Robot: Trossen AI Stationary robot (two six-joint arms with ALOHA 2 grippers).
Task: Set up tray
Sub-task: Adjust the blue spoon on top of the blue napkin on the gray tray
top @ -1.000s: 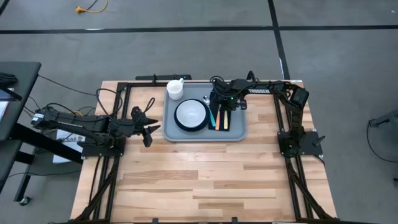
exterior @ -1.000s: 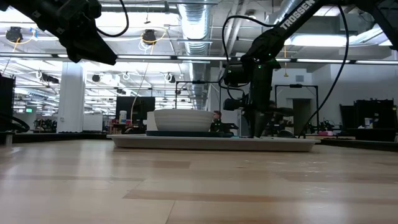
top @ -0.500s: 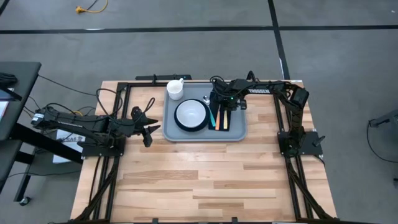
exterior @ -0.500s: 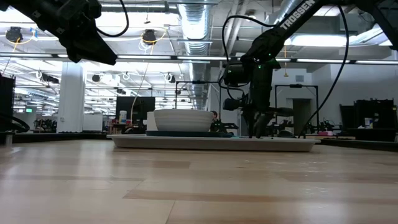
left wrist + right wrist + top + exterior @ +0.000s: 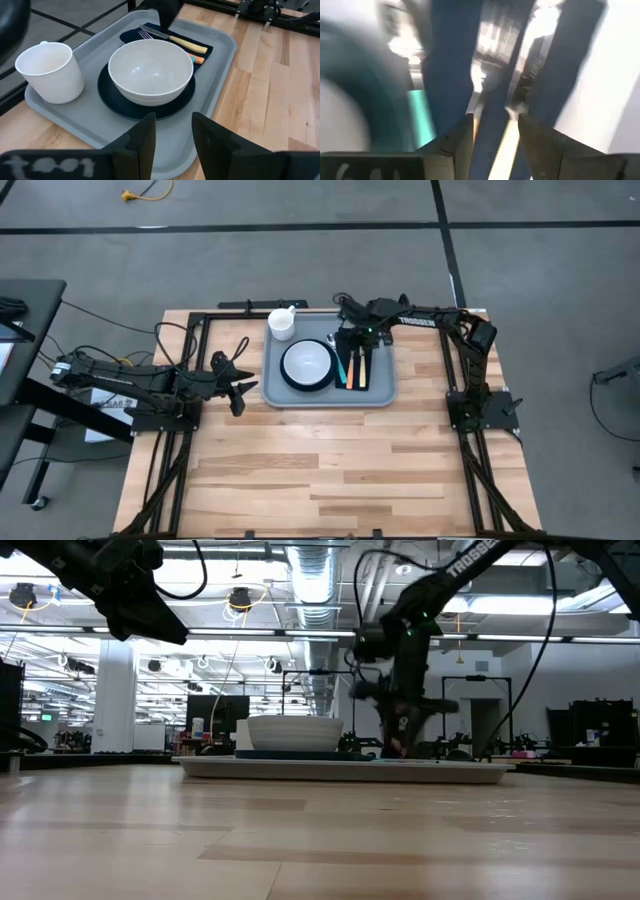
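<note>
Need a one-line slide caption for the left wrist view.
Left gripper open beside the grey tray holding a white cup, a bowl on a dark plate and cutlery.

The right gripper (image 5: 495, 131) shows its two dark fingers (image 5: 449, 150) at six o'clock, jaws standing apart with nothing between them. Beyond the gap lies a dark navy cloth (image 5: 451, 55) — heavily blurred — bearing a yellow-orange handle (image 5: 504, 150) and a teal strip (image 5: 422, 117) toward eight o'clock, pale grey surface (image 5: 615, 75) at three o'clock.
</note>
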